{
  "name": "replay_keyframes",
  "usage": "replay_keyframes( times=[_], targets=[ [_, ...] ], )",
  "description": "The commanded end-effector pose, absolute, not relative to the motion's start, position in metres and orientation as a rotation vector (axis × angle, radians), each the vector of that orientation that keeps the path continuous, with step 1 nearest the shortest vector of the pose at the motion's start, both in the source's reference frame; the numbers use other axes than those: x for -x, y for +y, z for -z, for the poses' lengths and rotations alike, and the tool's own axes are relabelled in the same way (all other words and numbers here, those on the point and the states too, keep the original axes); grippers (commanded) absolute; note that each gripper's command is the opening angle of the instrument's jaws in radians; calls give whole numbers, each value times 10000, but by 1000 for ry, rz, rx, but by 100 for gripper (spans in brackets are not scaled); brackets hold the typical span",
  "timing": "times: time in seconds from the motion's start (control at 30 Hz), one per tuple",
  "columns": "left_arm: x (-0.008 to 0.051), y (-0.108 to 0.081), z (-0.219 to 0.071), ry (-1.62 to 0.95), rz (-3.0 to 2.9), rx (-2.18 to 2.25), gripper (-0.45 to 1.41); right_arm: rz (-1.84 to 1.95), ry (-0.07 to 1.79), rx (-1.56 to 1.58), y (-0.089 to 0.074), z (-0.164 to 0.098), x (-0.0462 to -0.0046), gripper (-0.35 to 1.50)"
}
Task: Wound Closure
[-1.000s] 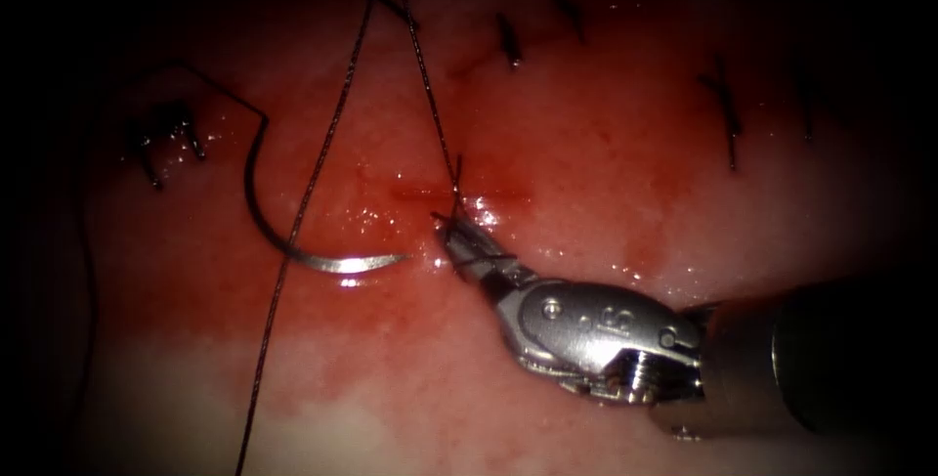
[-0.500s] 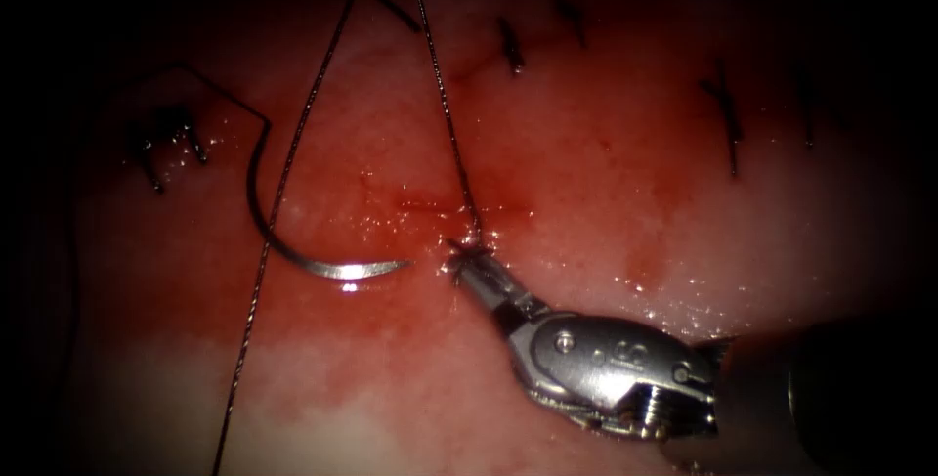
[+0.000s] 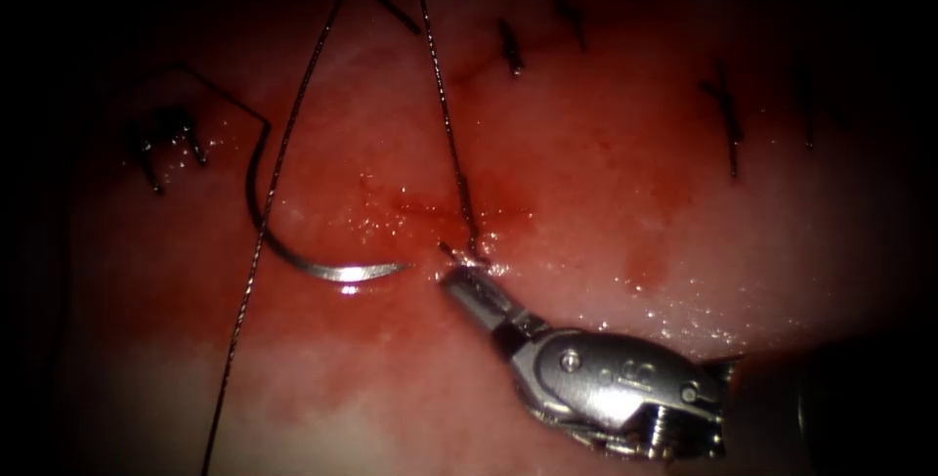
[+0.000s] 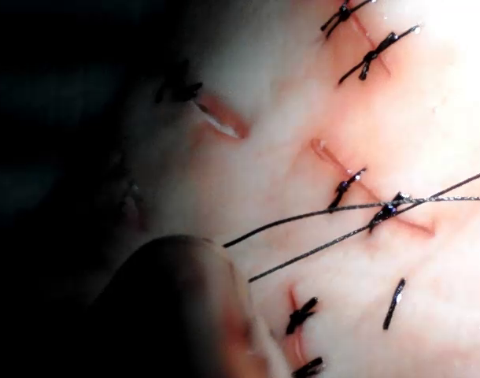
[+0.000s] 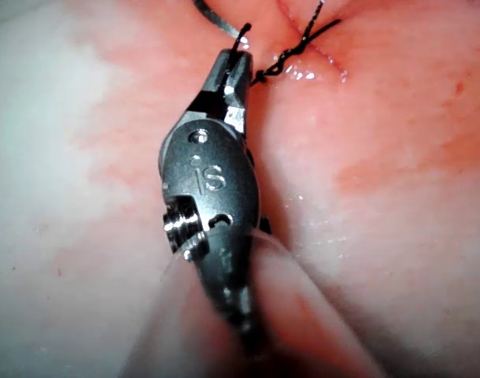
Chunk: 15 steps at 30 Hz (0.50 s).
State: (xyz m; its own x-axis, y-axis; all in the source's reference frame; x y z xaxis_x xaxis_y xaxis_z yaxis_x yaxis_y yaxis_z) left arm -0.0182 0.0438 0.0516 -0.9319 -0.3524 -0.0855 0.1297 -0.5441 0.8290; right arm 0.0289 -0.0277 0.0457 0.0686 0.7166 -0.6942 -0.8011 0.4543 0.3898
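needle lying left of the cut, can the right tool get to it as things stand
Probably not freely: the right tool is shut on the thread at the cut. The needle lies loose on the tissue, nothing between them.

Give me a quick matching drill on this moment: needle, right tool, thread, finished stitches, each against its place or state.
1. needle
2. right tool
3. thread
4. finished stitches

A. shut on a short thread end by the cut
B. lying free on the tissue, left of the cut
C. dark ties across closed cuts, upper right
D. two long strands running up out of view

Pairs: 1-B, 2-A, 3-D, 4-C
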Motion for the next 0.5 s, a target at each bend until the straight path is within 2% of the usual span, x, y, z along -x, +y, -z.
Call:
replay_keyframes(
  times=[0.03, 0.5],
  targets=[
    [187, 437, -521, -1318, 2512, -353, -45, -1135, 987, 101, -288, -455, -295, -35],
    [197, 441, -518, -1330, 2533, -326, -45, -948, 1030, 203, -267, -475, -295, -35]
  ],
)
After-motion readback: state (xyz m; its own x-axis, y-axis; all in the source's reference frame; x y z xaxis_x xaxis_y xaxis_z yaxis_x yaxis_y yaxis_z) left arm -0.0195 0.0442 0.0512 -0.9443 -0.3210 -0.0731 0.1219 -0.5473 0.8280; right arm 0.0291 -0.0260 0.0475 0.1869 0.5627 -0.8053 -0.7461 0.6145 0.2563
